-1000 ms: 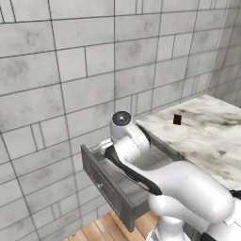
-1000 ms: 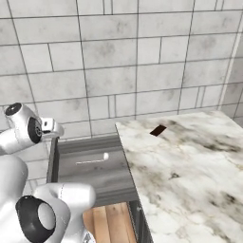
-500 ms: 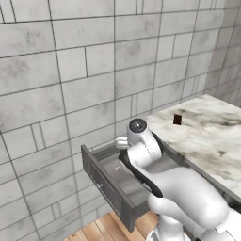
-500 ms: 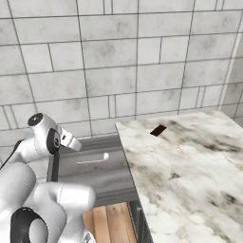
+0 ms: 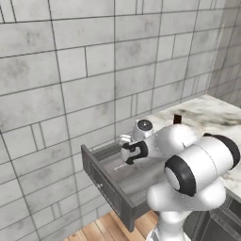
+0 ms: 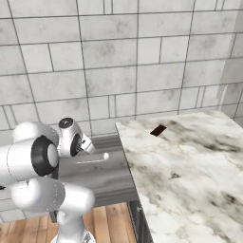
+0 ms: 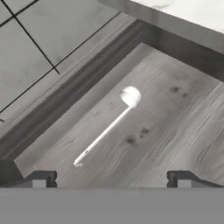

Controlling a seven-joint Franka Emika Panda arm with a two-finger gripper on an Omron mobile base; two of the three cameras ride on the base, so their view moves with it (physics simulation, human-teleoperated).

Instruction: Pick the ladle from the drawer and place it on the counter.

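Note:
The ladle [image 7: 107, 129] lies flat on the grey wood-grain floor of the open drawer [image 7: 179, 131], its small rounded head toward the counter side and its thin handle running away from it. My gripper [image 7: 110, 179] hangs above the drawer, open, with the ladle's handle end just ahead of the gap between the fingertips; nothing is held. From the left base view the gripper [image 5: 125, 155] hovers over the drawer [image 5: 108, 190], beside the ladle [image 5: 119, 165]. The right base view shows the ladle [image 6: 92, 160] in the drawer [image 6: 107, 182], left of the marble counter [image 6: 190, 175].
A small dark brown block [image 6: 158, 130] lies near the counter's back edge by the tiled wall [image 6: 133, 61]. The counter's edge [image 7: 175, 22] overhangs one side of the drawer. Wooden floor [image 6: 109, 223] shows below the drawer front.
The arm has swung rightward and down, and the hand now hangs over the inside of the drawer near the ladle. The ladle and drawer have not moved; the jaws stay open.

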